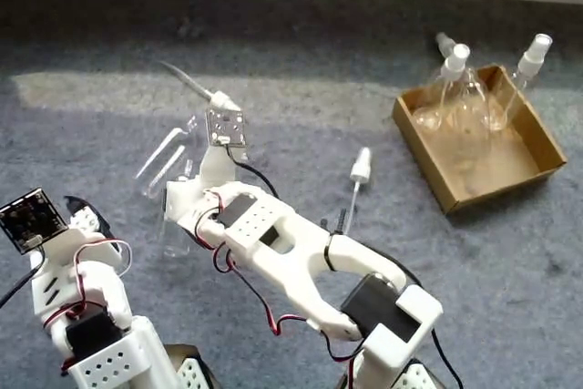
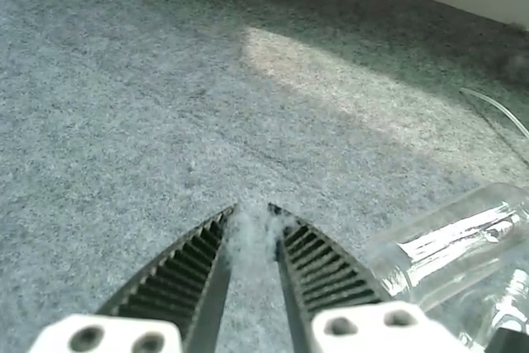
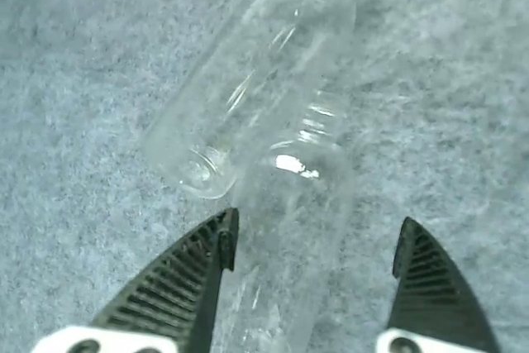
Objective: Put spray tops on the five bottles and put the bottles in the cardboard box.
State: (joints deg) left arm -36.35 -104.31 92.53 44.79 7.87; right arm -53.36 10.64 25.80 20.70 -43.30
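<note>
1. The right gripper (image 3: 316, 229) hangs over the grey surface (image 1: 364, 70), its jaws spread wide on either side of a clear, capless bottle (image 3: 289, 237). Carpet shows between the bottle and one jaw, so nothing is clamped.
2. A second bottle (image 3: 264, 72), also without a top, lies at an angle beside the first. Its base sits against the first bottle's shoulder and the two appear to touch.
3. The left gripper (image 2: 251, 212) sits low over bare carpet with its jaws parted by only a narrow slit and holding nothing. A clear bottle (image 2: 446, 241) lies on its side just beside one jaw.
4. The cardboard box (image 1: 428, 166) stands open near the right edge of the high view, well apart from both arms. Three bottles (image 1: 469, 102) fitted with spray tops lean together at its far end, and the near half of its floor is bare.
5. One loose spray top (image 1: 361, 166) lies with its tube trailing between the right arm and the box. Another spray top (image 1: 211, 95) lies just beyond the right arm's wrist, its tube pointing toward the far edge.
6. A broad stretch of open surface runs between the loose bottles and the box. A sunlit band lies beyond it, ending at a shadowed strip of surface before a pale wall.
</note>
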